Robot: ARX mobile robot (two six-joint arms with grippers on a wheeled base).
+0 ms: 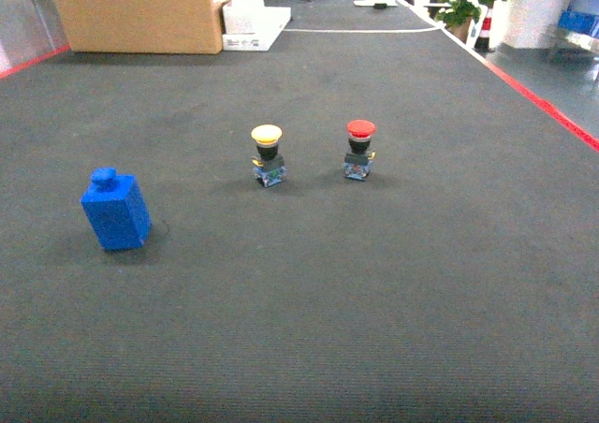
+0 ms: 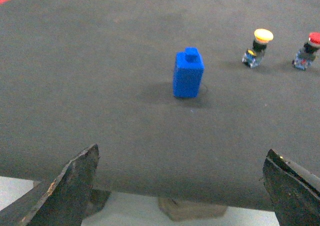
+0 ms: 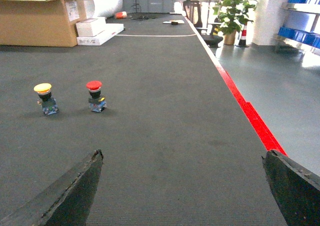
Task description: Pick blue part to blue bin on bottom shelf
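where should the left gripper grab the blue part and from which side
Grip the blue part across its flat side faces at mid-body, below the small knob on top. It stands upright and alone on the dark mat, nothing near its sides, so coming in nearly level from the side with open fingers straddling the block looks safest. The knob seems too small to hold.
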